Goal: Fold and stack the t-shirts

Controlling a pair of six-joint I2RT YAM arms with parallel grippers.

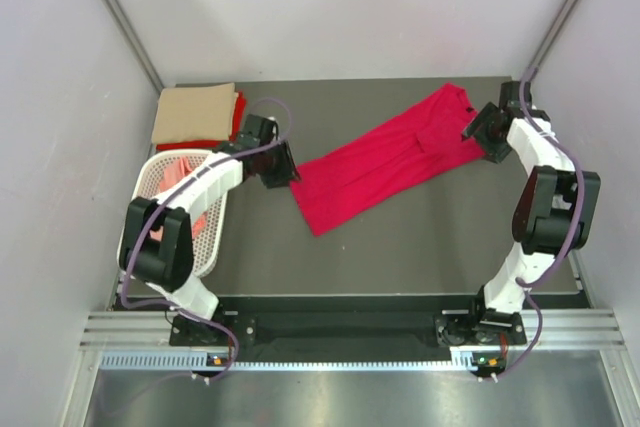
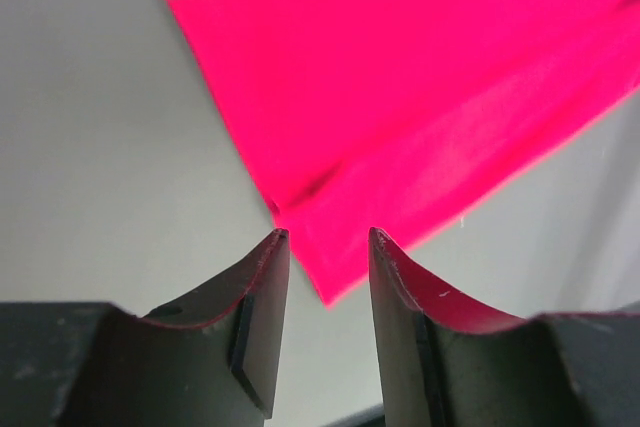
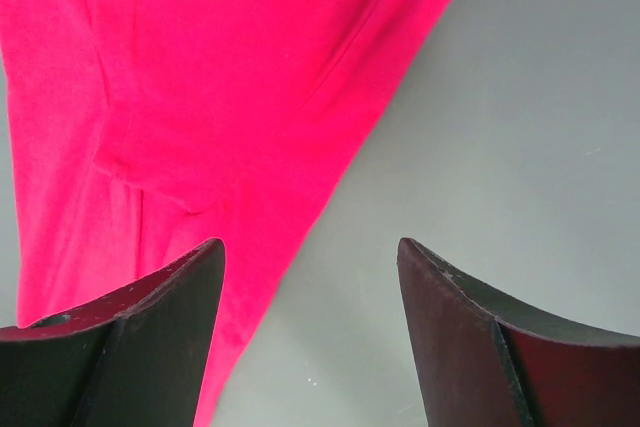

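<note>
A crimson red t-shirt [image 1: 385,159] lies folded lengthwise in a long strip across the middle of the dark table, slanting from near left to far right. My left gripper [image 1: 283,175] is open and empty at the strip's left end; in the left wrist view a corner of the shirt [image 2: 420,97] lies just beyond the fingertips [image 2: 275,247]. My right gripper [image 1: 476,127] is open and empty at the shirt's far right end; the right wrist view shows the shirt's edge [image 3: 200,97] beside the left finger. A folded tan shirt [image 1: 194,113] lies on a red shirt [image 1: 238,119] at the far left.
A white mesh basket [image 1: 212,237] stands at the left edge with salmon pink cloth [image 1: 180,172] inside. Grey walls enclose the table on three sides. A metal rail [image 1: 340,332] runs along the near edge by the arm bases.
</note>
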